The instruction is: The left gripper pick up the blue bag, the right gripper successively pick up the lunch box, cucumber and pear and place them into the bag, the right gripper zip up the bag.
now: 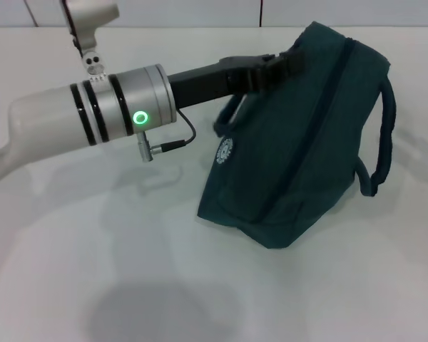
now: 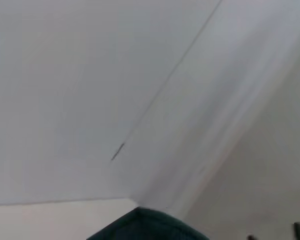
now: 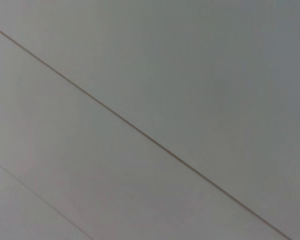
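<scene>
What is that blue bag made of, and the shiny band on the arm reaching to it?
The blue bag looks like soft woven fabric, matte dark teal: it sags, creases, and has limp loop handles. The band on the left arm's wrist looks like brushed metal, silvery with a soft sheen, though coated plastic is possible. The left gripper at the bag's top appears matte black.

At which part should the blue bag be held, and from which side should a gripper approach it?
Probably the top edge of the blue bag by the zipper end, approached from the robot's left, where the left gripper already is. That edge is raised and narrow, while the loop handle hangs limp on the far side.
</scene>
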Controlling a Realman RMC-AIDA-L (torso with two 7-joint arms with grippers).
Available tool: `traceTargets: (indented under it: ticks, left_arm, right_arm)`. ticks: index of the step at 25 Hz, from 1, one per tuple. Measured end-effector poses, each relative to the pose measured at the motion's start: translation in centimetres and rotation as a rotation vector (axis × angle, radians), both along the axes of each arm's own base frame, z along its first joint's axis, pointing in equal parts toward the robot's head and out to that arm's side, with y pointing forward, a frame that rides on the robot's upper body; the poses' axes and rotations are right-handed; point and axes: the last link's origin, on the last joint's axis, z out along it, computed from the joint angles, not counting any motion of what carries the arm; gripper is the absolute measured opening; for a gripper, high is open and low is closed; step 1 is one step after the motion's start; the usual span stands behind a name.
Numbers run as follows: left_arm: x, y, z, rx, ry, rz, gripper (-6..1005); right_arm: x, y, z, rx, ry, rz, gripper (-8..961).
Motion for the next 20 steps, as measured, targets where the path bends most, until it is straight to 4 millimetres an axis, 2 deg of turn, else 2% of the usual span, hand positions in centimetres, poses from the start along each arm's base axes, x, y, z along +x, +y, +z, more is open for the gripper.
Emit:
traceTargets:
  ticks: [4, 9, 15, 20]
  left_arm:
    - [-0.3, 0.3, -0.4, 0.012, 0.027, 0.013, 157]
    - [-0.3, 0.3, 0.2, 0.044, -0.004, 0.008, 164]
    - [-0.4, 0.5, 1.7, 0.099, -0.043, -0.002, 382]
    - [-0.8, 1.0, 3.7, 0.166, -0.061, -0.011, 491]
  right_arm:
    - [0.1, -0.2, 0.2, 0.007, -0.003, 0.004, 692]
    - [-0.1, -0.1, 0.3, 0.01, -0.013, 0.022, 693]
    - [-1.0, 0.2, 0.5, 0.019, -0.044, 0.087, 693]
    - [-2.5, -0.1, 0.8, 0.048, -0.129, 0.234, 693]
